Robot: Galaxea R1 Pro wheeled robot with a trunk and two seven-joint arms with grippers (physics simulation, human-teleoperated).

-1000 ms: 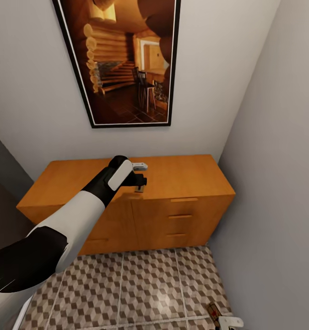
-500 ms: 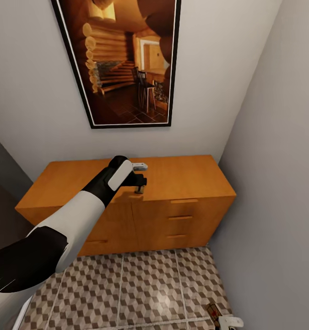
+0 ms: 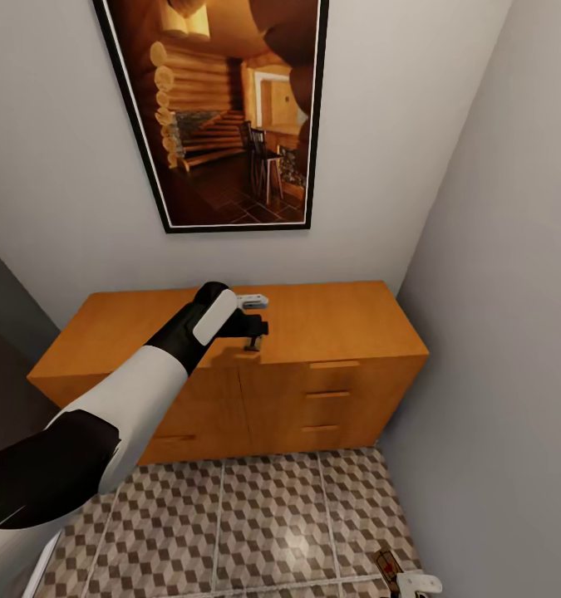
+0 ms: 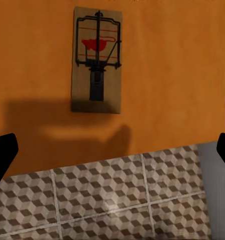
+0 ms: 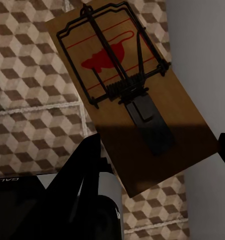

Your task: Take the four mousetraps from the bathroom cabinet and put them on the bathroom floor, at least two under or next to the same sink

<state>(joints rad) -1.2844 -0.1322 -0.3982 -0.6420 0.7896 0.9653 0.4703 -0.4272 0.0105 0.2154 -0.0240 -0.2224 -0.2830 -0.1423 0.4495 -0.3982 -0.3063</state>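
Left gripper, fingers spread, hovers above a mousetrap on the cabinet, seemingly lining up a grasp, while the right gripper pinches another trap low over the floor.

Smooth orange wooden cabinet; glossy tiled bathroom floor.

In the right wrist view, pale capitals reading "GALA" stand on the dark robot body at about eight o'clock, cut off by the picture's edge, so the rest of the word cannot be read. The mousetrap just beside it bears a red mouse-shaped mark with thin red lines, but no letters. The mousetrap in the left wrist view carries the same red mark, also without any legible words or numbers.
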